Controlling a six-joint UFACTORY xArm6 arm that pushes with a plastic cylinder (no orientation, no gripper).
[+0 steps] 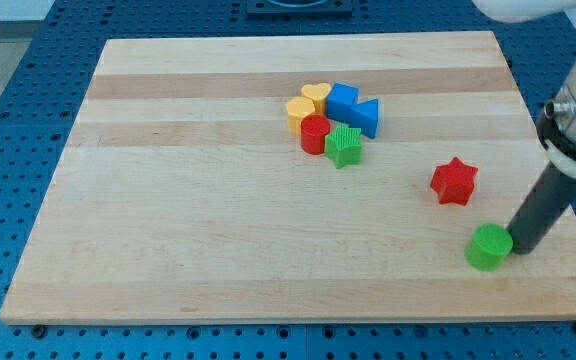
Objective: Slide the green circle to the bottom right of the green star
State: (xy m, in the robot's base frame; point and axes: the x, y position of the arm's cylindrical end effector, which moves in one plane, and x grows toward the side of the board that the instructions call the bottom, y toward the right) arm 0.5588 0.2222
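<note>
The green circle (489,247) sits near the board's bottom right. The green star (344,146) is in a cluster above the board's centre, well up and to the left of the circle. My tip (521,249) is at the lower end of the dark rod, just right of the green circle and touching or almost touching its right side. The rod slants up to the view's right edge.
A red star (454,181) lies between the circle and the cluster. By the green star are a red cylinder (315,133), a yellow heart (316,96), an orange-yellow block (300,112), a blue cube (342,100) and a blue triangle (366,118). The board's right edge (558,250) is close.
</note>
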